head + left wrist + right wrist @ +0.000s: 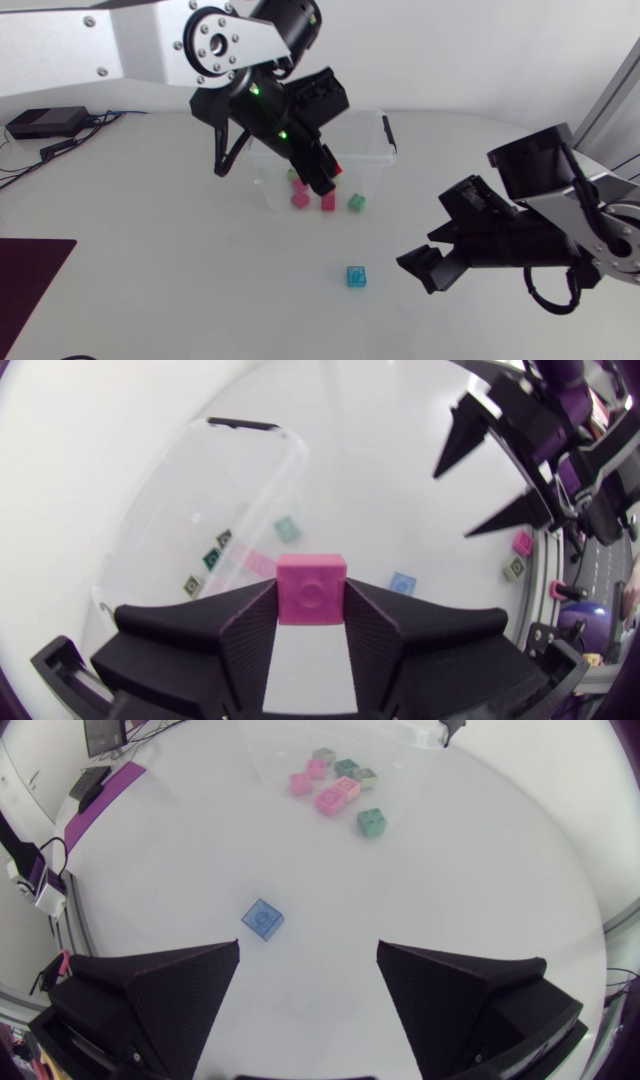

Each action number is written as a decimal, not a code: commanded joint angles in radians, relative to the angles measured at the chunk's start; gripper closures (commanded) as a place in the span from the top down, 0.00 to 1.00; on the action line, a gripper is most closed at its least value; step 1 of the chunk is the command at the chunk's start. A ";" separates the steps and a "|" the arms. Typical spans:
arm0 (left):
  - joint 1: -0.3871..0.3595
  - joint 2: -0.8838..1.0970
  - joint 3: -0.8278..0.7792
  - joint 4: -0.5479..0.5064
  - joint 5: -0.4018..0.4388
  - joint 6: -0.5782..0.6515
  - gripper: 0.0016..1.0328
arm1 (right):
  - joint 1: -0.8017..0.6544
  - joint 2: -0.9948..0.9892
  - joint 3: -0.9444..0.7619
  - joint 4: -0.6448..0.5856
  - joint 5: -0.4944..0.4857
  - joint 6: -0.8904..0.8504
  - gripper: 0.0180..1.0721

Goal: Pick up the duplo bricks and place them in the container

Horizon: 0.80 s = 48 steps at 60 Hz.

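My left gripper (311, 615) clamps a pink brick (311, 588) over the clear container (386, 140); my right gripper (308, 965) hangs spread wide, gripping nothing; a blue brick (262, 919) lies at its eleven o'clock, just ahead.

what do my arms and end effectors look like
Left arm: silver-grey links, black joints, a round bolted flange, green lights. Right arm: the same build, with a looping black cable. Left end effector and right end effector: matte black, two broad wedge-shaped fingers.

Silver-grey links (60, 45), black joints (290, 25) (green lights (255, 90) glowing), matte black wedge-fingered end effectors (311, 600) (308, 948).
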 commanded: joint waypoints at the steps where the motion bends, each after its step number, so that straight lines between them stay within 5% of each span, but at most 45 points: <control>1: 0.065 -0.011 0.003 0.094 0.017 -0.069 0.03 | 0.021 0.045 0.034 0.000 -0.021 -0.053 0.95; 8: 0.181 0.057 0.046 0.262 0.080 -0.147 0.03 | 0.094 0.112 0.038 0.031 -0.034 -0.090 0.95; 12: 0.215 0.092 0.054 0.341 0.084 -0.170 0.03 | 0.151 0.158 0.046 0.040 0.059 -0.156 0.95; 20: 0.247 0.172 0.106 0.382 0.084 -0.205 0.08 | 0.200 0.300 0.135 -0.067 0.065 -0.251 0.95; 22: 0.267 0.203 0.123 0.420 0.084 -0.239 0.41 | 0.200 0.350 0.162 -0.089 0.065 -0.295 0.95; 25: 0.270 0.215 0.131 0.436 0.074 -0.248 0.62 | 0.200 0.381 0.184 -0.089 0.059 -0.344 0.95; 26: 0.273 0.219 0.134 0.440 0.054 -0.251 0.77 | 0.199 0.393 0.192 -0.089 0.055 -0.361 0.95; 30: 0.276 0.224 0.134 0.470 0.020 -0.274 0.96 | 0.192 0.464 0.248 -0.148 0.032 -0.444 0.95; 48: 0.290 0.023 -0.066 0.621 -0.210 -0.348 0.96 | 0.183 0.694 0.465 -0.273 0.075 -0.708 0.95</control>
